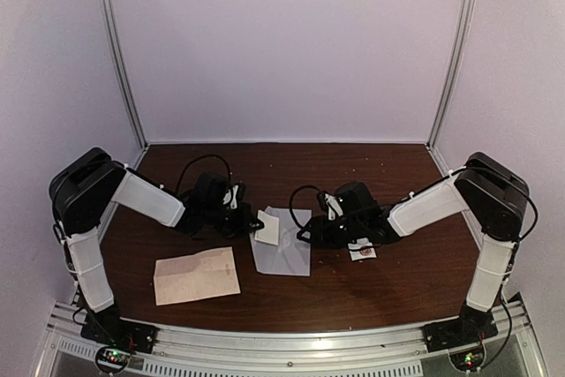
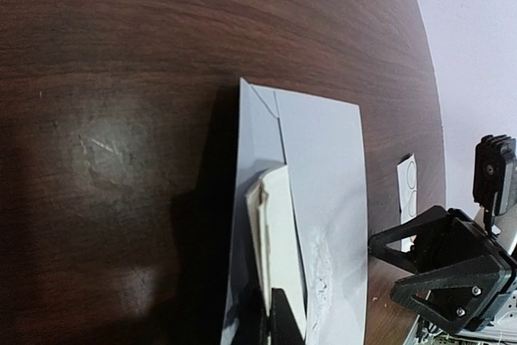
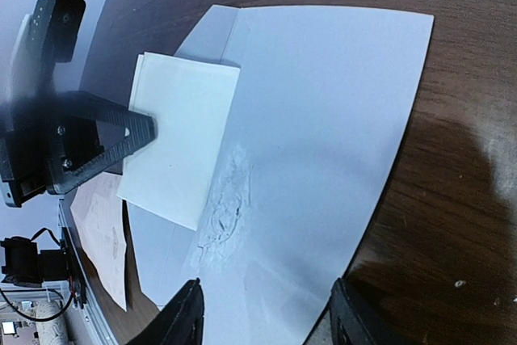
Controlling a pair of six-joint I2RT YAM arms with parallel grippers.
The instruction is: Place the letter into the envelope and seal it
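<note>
Right claw spread, hovering over envelope at tabletop centre. Left claw pinching folded letter at envelope's 10 o'clock edge. Letter seemingly not inside yet; insertion, sealing remain. Sticker strip at envelope's 3 o'clock.

Wooden table: envelope, tan sheet, sticker strip.
</note>
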